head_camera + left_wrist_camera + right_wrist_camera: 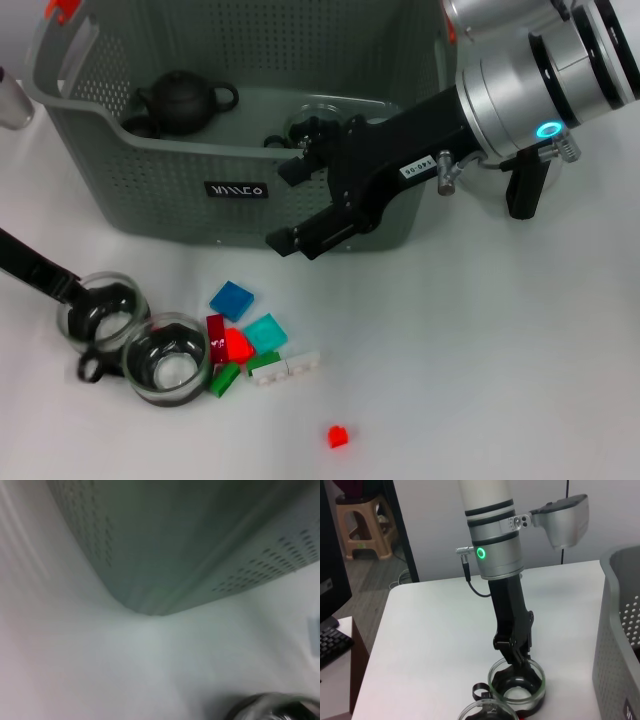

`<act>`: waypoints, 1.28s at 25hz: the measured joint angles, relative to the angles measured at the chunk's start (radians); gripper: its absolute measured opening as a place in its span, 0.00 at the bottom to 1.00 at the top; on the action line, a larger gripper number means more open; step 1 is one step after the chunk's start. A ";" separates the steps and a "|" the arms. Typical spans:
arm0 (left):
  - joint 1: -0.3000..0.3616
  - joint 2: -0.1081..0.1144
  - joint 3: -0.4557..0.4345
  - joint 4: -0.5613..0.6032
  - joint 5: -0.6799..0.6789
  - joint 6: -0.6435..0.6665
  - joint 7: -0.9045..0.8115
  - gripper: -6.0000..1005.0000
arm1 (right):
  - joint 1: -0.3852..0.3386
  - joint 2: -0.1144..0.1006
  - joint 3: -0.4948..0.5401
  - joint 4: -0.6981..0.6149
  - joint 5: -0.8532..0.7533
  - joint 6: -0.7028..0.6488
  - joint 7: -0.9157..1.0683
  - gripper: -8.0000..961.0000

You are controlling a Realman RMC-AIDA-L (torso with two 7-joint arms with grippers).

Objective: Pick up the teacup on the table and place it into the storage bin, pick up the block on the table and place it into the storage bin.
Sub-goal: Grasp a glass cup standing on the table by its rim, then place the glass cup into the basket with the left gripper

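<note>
The grey-green storage bin stands at the back, with a dark teapot and a glass cup inside. Two glass teacups rest on the table front left. My left gripper reaches down to the rim of the farther teacup and is closing on it; the right wrist view shows that gripper at the rim of this teacup. The second teacup sits beside it. A small red block lies alone at the front. My right gripper hangs open and empty over the bin's front wall.
A cluster of blocks lies beside the cups: blue, teal, red, white, green. A metal cylinder stands at the far left edge. The bin wall fills the upper part of the left wrist view.
</note>
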 joint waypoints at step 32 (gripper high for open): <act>-0.027 0.239 -0.365 -0.063 -0.540 0.472 0.029 0.07 | -0.002 -0.022 0.047 0.005 0.006 -0.062 -0.003 0.94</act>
